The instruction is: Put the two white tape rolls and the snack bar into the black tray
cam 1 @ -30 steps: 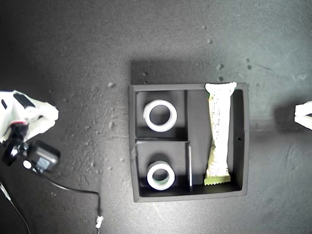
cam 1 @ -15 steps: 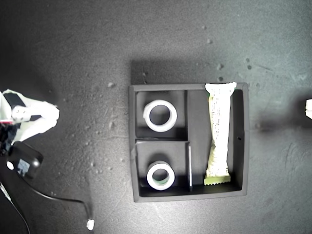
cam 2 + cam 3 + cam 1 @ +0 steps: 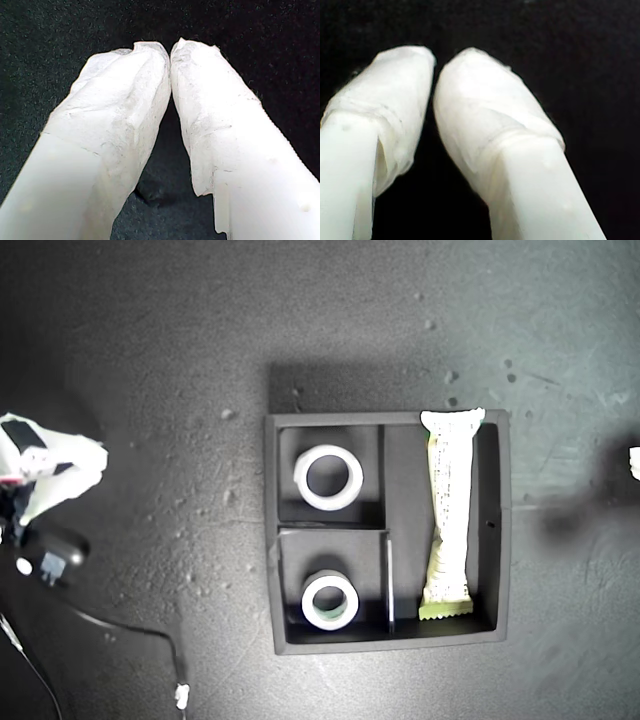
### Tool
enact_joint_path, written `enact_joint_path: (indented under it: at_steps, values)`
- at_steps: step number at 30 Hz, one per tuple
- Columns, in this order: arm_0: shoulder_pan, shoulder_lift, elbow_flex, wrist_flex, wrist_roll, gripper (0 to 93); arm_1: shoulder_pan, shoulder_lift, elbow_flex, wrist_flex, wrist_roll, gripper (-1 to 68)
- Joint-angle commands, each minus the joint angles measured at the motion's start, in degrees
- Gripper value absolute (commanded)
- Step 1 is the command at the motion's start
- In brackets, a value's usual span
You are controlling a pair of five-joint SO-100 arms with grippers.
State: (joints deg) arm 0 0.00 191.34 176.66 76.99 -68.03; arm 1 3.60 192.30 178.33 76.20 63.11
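Tray check from the exterior view: black tray [image 3: 388, 418] at centre, wider tape roll [image 3: 301, 478] lying flat in the small compartment toward twelve o'clock, smaller tape roll [image 3: 308, 602] flat in the one toward six o'clock. Snack bar [image 3: 447, 515] stretched along the long compartment on the three o'clock side, top crimp riding on the rim, probably for want of spare length. Looks like job done, nothing left out on the counter [image 3: 150, 360].

One arm [image 3: 55, 470] at the nine o'clock edge of that view, a sliver of another [image 3: 634, 462] at three o'clock, both well apart from the tray. No matching of arm to wrist camera possible.

Wrist views for the detail missing overhead: my first hand [image 3: 170, 52] pinched tip to tip on nothing, my second hand [image 3: 434, 65] closed to a hairline, equally empty, only bare dark counter beyond.
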Motion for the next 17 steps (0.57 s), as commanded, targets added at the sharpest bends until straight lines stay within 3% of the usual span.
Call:
enact_joint_path:
  at_steps: [1,4,6,17]
  values:
    - [3.60,2.81,3.16,2.29,-1.14,0.7,-0.44,-0.35,0.70,0.62,-0.44,0.0]
    - [4.48,2.72,3.16,2.29,-1.67,0.7,-0.44,-0.35,0.70,0.62,-0.44,0.0]
    - [4.39,2.72,3.16,2.81,-7.65,0.7,-0.44,-0.35,0.70,0.62,-0.44,0.0]
    - [4.39,2.72,3.16,2.81,-8.00,0.7,-0.44,-0.35,0.70,0.62,-0.44,0.0]
